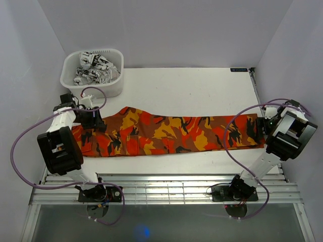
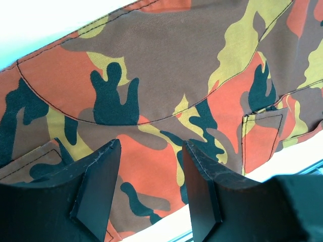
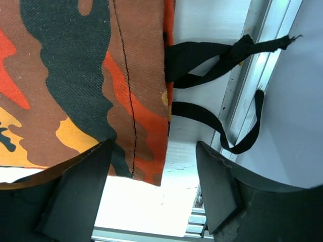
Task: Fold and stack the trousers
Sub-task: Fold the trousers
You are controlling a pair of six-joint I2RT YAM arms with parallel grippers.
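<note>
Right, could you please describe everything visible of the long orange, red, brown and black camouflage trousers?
The camouflage trousers lie flat, stretched left to right across the white table. The woven cloth shows dark stitched seams and a patch pocket; black straps trail from the right end. The left gripper and right gripper hang open over its ends, gripping nothing.

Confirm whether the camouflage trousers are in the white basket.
No, the trousers lie stretched out on the table; the basket holds black-and-white cloth.
</note>
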